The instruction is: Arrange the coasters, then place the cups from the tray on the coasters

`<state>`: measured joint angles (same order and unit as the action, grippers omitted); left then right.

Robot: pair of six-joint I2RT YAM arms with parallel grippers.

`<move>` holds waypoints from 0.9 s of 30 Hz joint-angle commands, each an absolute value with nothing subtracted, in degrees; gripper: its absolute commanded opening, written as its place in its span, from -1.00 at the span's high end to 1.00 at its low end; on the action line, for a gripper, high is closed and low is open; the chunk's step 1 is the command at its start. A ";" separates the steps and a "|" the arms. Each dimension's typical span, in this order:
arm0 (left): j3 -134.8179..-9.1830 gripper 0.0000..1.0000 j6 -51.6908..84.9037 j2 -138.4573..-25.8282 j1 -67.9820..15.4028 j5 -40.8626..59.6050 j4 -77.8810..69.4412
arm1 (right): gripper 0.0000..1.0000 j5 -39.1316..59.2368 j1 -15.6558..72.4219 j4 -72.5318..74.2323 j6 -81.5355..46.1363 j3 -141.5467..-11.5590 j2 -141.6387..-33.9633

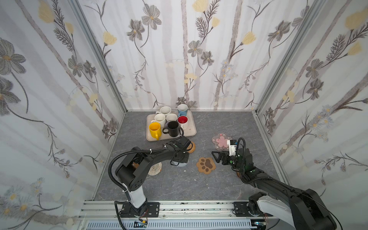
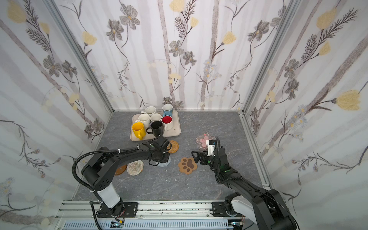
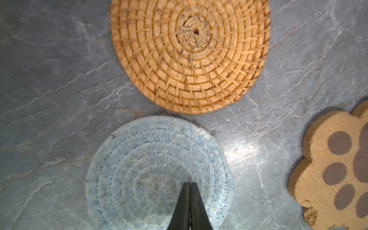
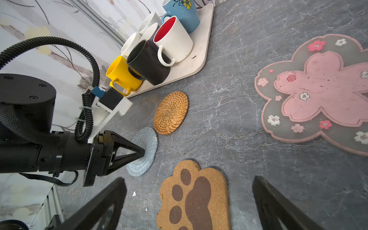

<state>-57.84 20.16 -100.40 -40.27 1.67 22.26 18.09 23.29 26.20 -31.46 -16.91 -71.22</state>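
Left pincer [image 4: 142, 154]: jaws pressed together, tips set down on the centre of the blue crochet coaster [image 3: 139, 169]. Right pincer [image 1: 216, 157]: jaws spread wide, held above the surface [image 1: 179, 185] just at 3 o'clock of the paw coaster [image 1: 206, 165].

Tray [image 1: 190, 131] sits at 11 o'clock on the surface, with all seven cups [image 1: 172, 129] standing on it. Blossom coaster [image 1: 220, 142] lies at 1 o'clock of the paw coaster. Rattan coaster [image 2: 174, 147] lies at 1 o'clock of the blue crochet coaster, near but apart.

Grey marbled tabletop [image 1: 179, 185], floral wall panels [image 1: 169, 49], a small white speck [image 4: 134, 193], perhaps a crumb
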 commanded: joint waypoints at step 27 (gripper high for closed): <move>-40.95 0.86 27.93 -87.75 -40.12 -0.85 21.70 | -0.99 18.39 23.25 28.84 -30.84 -16.57 -69.11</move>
